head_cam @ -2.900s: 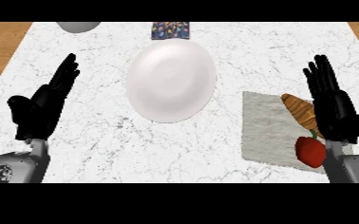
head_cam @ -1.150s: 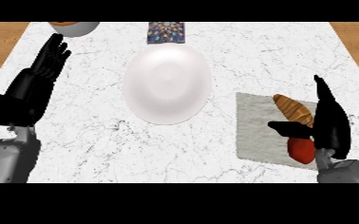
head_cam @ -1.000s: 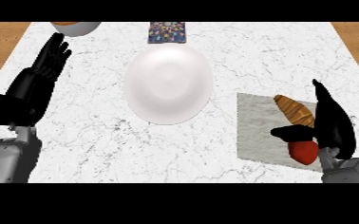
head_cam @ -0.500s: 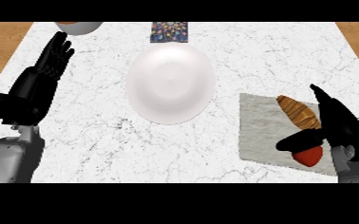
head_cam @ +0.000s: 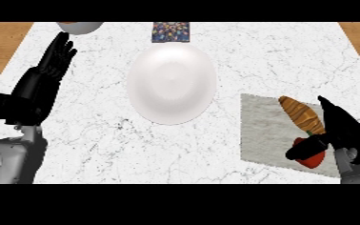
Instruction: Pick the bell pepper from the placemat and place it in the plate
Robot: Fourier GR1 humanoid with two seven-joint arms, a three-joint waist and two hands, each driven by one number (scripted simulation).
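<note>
A red bell pepper (head_cam: 315, 158) lies on the grey placemat (head_cam: 267, 128) at the lower right. My right hand (head_cam: 339, 126) is over it, thumb stretched across the pepper's top and fingers above it, hiding most of it. A large white plate (head_cam: 171, 82) sits at the counter's centre, with nothing on it. My left hand (head_cam: 44, 78) rests open at the left edge, fingers up, far from both.
A brown croissant (head_cam: 301, 114) lies on the placemat just above the pepper, beside my right hand. A bowl (head_cam: 79, 26) shows at the top left edge and a patterned box (head_cam: 171, 31) at the top centre. Wooden floor borders the marble counter (head_cam: 105, 138).
My right hand has dropped lower and is still open around the pepper, thumb reaching across over it. The left hand has stayed resting at the left.
</note>
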